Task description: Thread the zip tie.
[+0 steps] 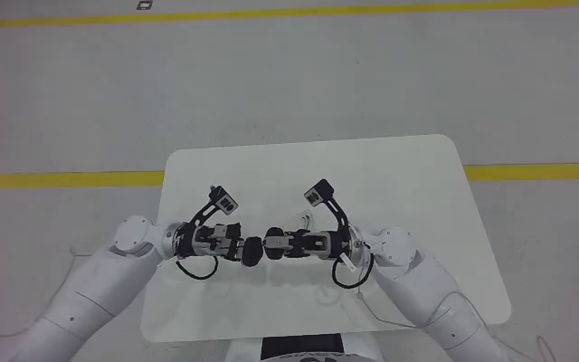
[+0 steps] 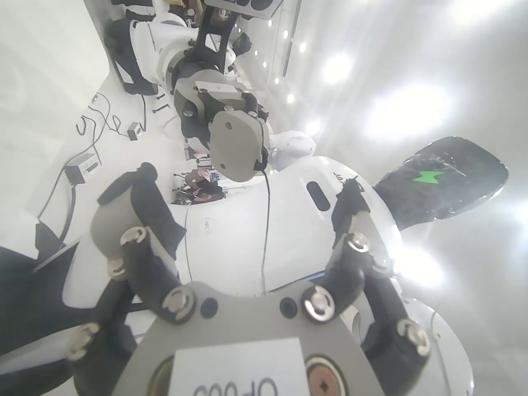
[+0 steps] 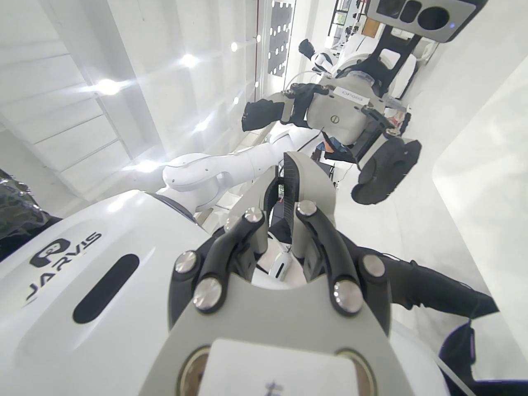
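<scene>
Zip tie (image 2: 266, 216) pinched in R pincer (image 3: 284, 170); L pincer (image 2: 245, 183) spread wide, empty, just opposite.

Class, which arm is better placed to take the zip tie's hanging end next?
Probably the left: the left gripper faces the right gripper with jaws wide open, while the right gripper is already shut on the dangling zip tie.

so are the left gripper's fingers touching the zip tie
Apart. Left wrist view: the zip tie runs between the left gripper's spread fingers, clear of both.
</scene>
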`<move>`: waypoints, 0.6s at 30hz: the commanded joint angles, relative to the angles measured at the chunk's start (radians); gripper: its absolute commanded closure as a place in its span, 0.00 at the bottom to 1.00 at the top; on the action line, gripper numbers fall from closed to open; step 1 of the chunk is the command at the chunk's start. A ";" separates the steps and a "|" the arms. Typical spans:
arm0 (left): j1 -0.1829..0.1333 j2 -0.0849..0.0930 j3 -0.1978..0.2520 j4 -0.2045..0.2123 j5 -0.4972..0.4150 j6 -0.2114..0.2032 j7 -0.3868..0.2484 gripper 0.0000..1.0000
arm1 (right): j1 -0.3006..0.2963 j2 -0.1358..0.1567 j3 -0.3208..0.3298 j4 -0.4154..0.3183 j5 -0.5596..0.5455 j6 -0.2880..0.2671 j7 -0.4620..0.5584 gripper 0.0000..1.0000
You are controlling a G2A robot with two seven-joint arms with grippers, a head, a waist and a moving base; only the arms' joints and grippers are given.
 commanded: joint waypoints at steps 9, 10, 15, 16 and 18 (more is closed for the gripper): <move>0.005 -0.010 -0.009 0.000 0.003 0.004 -0.023 0.00 | -0.006 0.003 0.004 0.000 -0.019 -0.004 -0.025 1.00; 0.005 -0.010 -0.010 0.000 0.004 0.005 -0.025 0.00 | -0.007 0.003 0.006 0.000 -0.022 -0.006 -0.030 1.00; 0.009 -0.014 -0.018 -0.001 0.012 0.011 -0.030 0.00 | -0.019 0.007 0.020 -0.010 -0.035 -0.016 -0.058 1.00; 0.010 -0.014 -0.020 -0.001 0.013 0.012 -0.030 0.00 | -0.021 0.007 0.022 -0.011 -0.036 -0.018 -0.063 1.00; 0.012 -0.015 -0.023 -0.004 0.016 0.014 -0.032 0.00 | -0.024 0.008 0.024 -0.014 -0.039 -0.018 -0.067 1.00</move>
